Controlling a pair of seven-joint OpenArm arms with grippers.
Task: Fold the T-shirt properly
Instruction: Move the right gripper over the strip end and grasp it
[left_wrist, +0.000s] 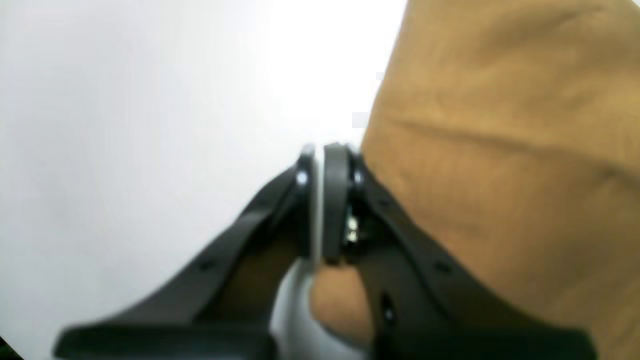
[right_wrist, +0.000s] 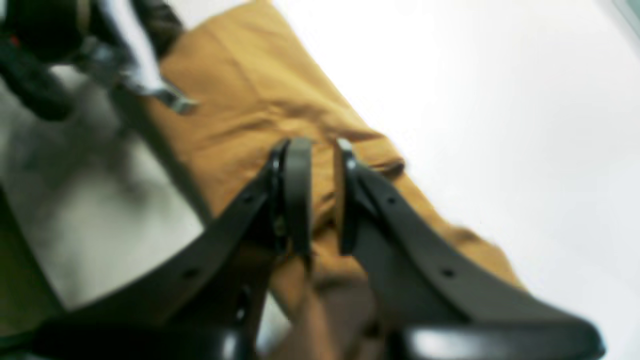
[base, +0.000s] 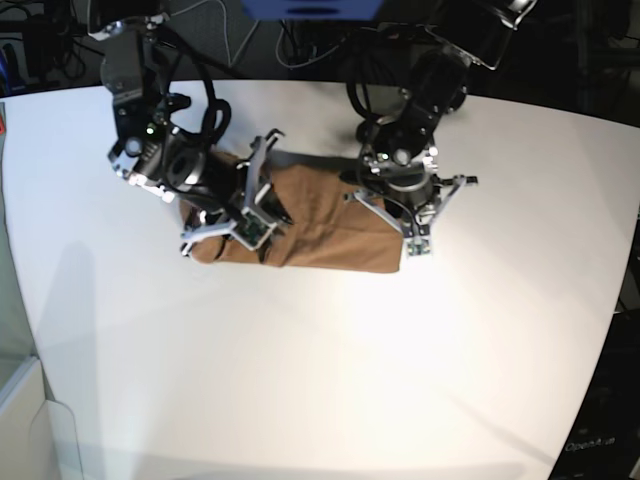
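Right gripper (right_wrist: 320, 197) over T-shirt (right_wrist: 250, 100).

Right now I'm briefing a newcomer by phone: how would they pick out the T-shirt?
Start at the white table and look between the two black arms near its far side. The T-shirt lies there as a long tan band, faintly creased. It is the only cloth and the only brown thing on the white top.
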